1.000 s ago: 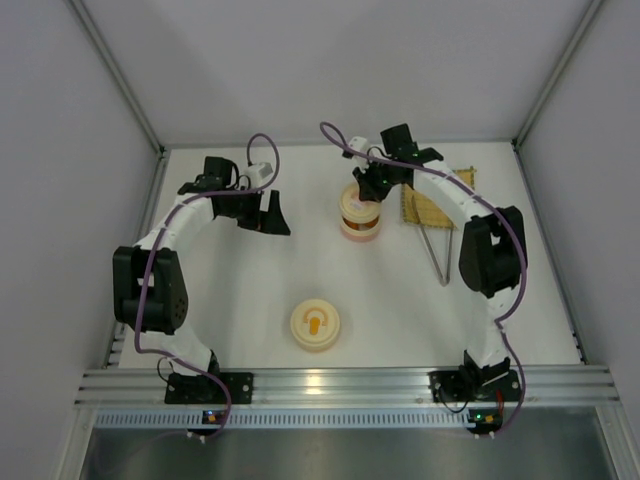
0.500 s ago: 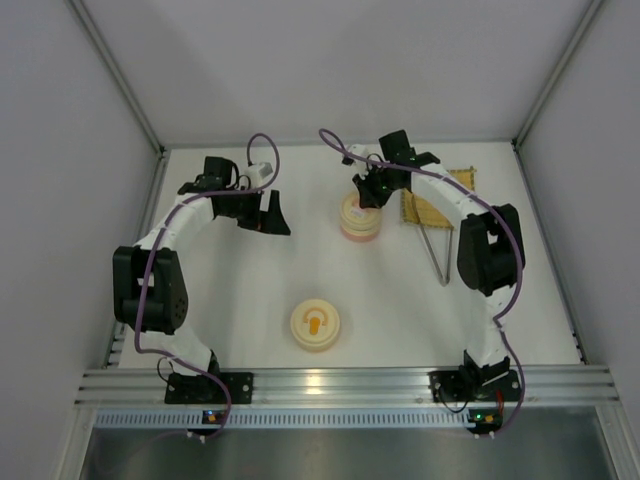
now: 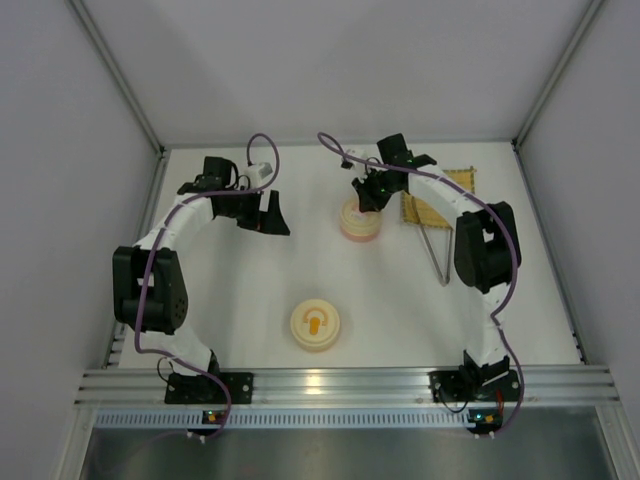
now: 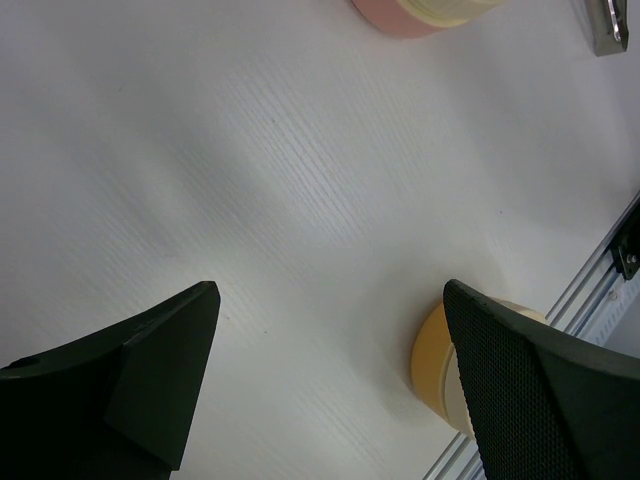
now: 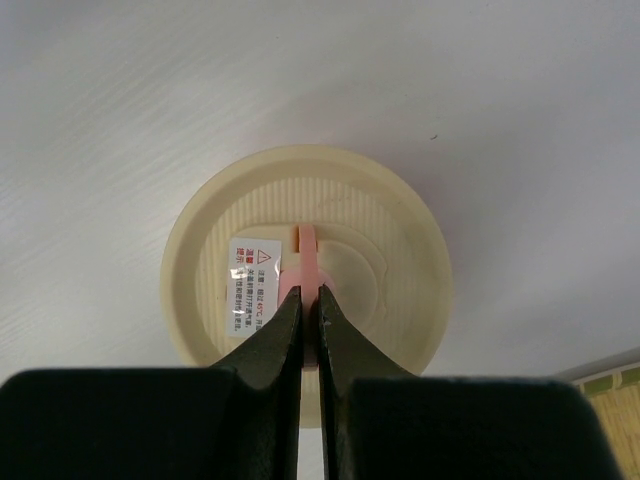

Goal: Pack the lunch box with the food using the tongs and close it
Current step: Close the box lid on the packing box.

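Observation:
The lunch box (image 3: 360,224) stands at the back centre as a pink bowl under a cream top (image 5: 380,215). My right gripper (image 5: 310,290) is shut on the top's pink centre handle (image 5: 308,245), directly above the stack (image 3: 368,196). A separate pale yellow bowl (image 3: 315,326) sits near the front, closed by a cream lid with an orange handle. The silver tongs (image 3: 439,254) lie to the right, their joined end pointing to the front. Left of the stack my left gripper (image 3: 272,216) hangs open and empty (image 4: 330,290) over bare table.
A yellow woven mat (image 3: 432,200) lies at the back right under the tongs' tips. The left wrist view shows the yellow bowl (image 4: 435,355) by the right finger, the pink bowl's edge (image 4: 400,20) at the top, and the aluminium rail (image 4: 610,270).
My right gripper has come down with the cream top, which now rests lower on the pink bowl. The left arm has not moved.

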`<move>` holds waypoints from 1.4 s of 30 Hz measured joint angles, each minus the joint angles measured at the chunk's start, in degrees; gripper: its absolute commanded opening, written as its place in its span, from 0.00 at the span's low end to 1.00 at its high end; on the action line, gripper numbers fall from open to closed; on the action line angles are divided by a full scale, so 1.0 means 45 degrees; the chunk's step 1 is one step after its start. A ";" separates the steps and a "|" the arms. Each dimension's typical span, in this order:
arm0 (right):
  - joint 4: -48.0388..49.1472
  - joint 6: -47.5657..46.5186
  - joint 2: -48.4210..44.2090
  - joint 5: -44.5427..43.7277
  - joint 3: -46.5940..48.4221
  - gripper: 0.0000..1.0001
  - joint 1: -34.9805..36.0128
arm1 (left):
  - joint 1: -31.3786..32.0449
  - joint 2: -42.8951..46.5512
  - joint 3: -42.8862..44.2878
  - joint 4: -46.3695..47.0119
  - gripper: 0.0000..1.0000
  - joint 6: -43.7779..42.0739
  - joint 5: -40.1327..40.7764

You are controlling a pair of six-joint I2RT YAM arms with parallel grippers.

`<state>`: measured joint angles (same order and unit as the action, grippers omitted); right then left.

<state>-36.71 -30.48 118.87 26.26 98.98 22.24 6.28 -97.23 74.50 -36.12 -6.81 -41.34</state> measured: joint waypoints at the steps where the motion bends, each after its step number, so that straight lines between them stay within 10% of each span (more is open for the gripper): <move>1: 0.0000 0.0000 0.0000 0.0005 0.0000 0.00 0.0000 | -0.0010 0.0000 0.0000 -0.0005 0.98 -0.0005 0.0000; 42: 0.4279 0.2540 -0.3332 -0.1030 -0.5824 0.00 0.3716 | -0.0165 0.0000 0.0000 -0.0151 0.98 0.0044 -0.0267</move>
<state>-17.45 -19.05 103.88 21.63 72.77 38.96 5.54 -97.23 74.50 -36.80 -6.61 -42.54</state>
